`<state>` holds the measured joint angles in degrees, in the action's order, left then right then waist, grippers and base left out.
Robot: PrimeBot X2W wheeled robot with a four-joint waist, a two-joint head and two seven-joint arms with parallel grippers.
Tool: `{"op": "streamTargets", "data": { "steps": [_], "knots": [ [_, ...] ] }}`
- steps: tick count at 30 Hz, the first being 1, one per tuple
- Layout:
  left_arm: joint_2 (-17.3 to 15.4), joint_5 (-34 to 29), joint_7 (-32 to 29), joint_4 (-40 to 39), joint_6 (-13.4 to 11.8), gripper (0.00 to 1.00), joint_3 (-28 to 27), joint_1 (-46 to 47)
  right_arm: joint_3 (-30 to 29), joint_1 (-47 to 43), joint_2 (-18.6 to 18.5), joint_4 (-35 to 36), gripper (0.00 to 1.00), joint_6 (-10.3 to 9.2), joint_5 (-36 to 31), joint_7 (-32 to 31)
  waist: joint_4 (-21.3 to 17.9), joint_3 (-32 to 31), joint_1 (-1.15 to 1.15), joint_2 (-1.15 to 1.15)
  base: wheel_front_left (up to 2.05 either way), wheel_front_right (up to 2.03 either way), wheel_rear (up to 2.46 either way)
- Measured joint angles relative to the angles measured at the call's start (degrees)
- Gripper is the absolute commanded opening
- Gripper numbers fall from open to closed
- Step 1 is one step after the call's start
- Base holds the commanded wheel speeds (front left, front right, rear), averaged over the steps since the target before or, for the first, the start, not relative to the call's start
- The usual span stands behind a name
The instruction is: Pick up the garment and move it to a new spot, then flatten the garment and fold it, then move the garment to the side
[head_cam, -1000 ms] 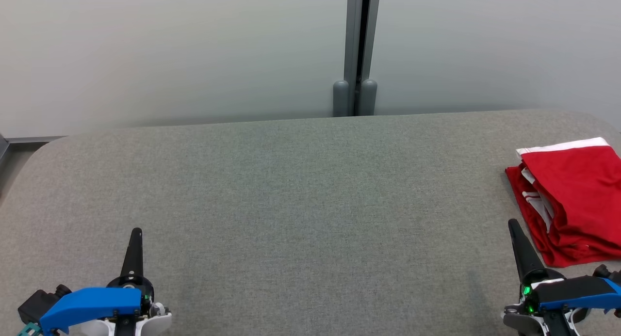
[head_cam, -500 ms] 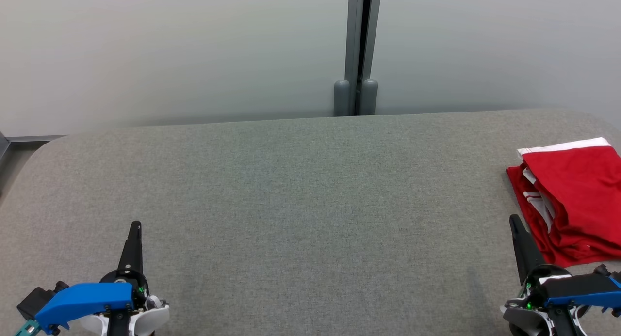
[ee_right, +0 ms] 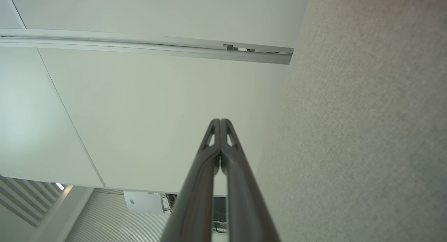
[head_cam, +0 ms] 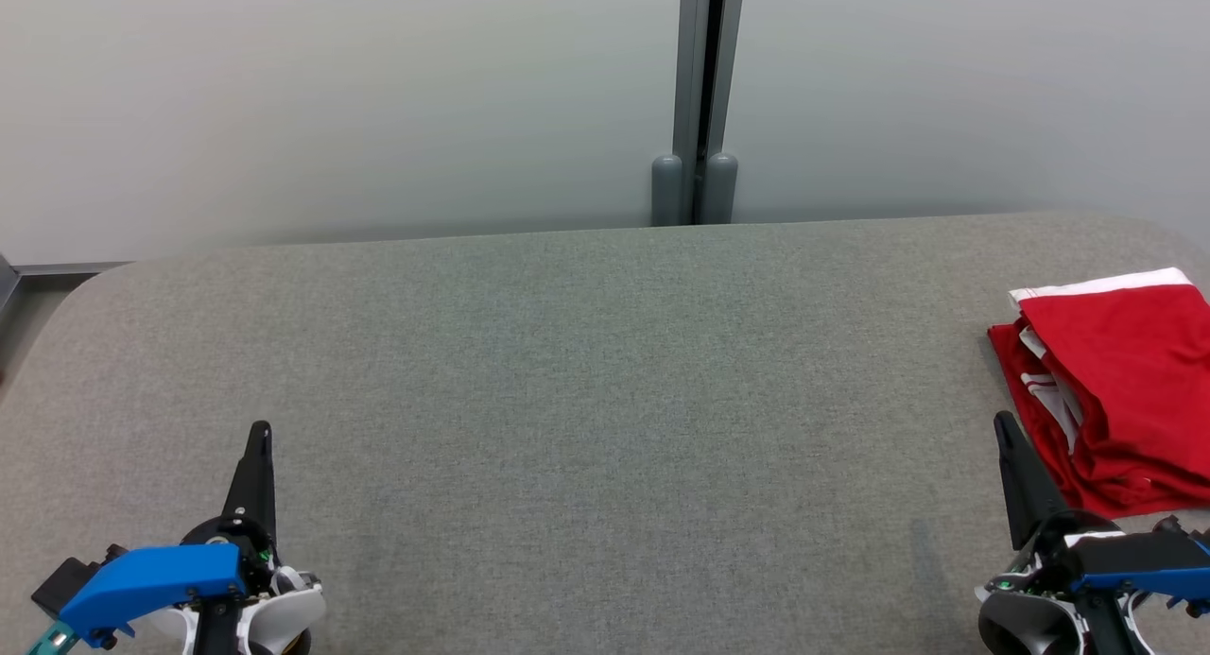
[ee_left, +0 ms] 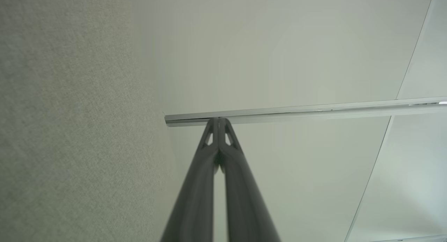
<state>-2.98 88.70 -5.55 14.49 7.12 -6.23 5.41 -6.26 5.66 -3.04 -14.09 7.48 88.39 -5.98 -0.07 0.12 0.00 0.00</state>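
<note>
The left gripper [head_cam: 258, 432] is recorded at the lower left of the head view, low over the grey cloth-covered table [head_cam: 605, 371], its dark fingers pointing away from the robot toward the far wall. In the left wrist view its fingers [ee_left: 197, 186] are seen pressed together at the tips, with nothing between them. The right gripper [head_cam: 1000, 424] is placed likewise at the lower right and leans slightly left. Its fingers [ee_right: 241, 186] are closed tip to tip and empty.

The garment [head_cam: 1125, 390], red with white trim, is found folded at the table's far right, partly cut off by the picture's edge. Its long axis runs from far to near, angled slightly. The white band lies at the far end, and the layered folds face the table's middle. The right fingertips are noted just beside its near left corner, not touching.
</note>
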Motion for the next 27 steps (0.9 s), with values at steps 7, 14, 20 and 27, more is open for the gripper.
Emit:
{"op": "streamTargets", "data": {
  "steps": [7,14,20,27],
  "knots": [
    [0.0,2.5,-0.8,-0.2,0.0,0.00,-0.2,0.4,-0.2,0.1,0.1,0.0,0.00,0.00,2.7,-0.4,0.0,0.0,0.00,0.00,0.00,0.00,0.00],
    [0.0,3.6,-1.0,-0.3,0.1,0.00,-0.3,0.6,-0.2,0.2,0.1,0.0,0.00,0.00,3.9,-0.5,0.1,0.1,0.00,0.00,0.00,0.00,0.00],
    [0.0,3.6,-1.0,-0.3,0.1,0.00,-0.3,0.6,-0.2,0.3,0.1,0.0,0.00,0.00,3.9,-0.5,0.1,0.1,0.00,0.00,0.00,0.00,0.00],
    [0.0,3.6,-1.0,-0.3,0.1,0.00,-0.3,0.6,-0.2,0.3,0.1,0.0,0.00,0.00,3.9,-0.5,0.1,0.1,0.00,0.00,0.00,0.00,0.00]
  ]
}}
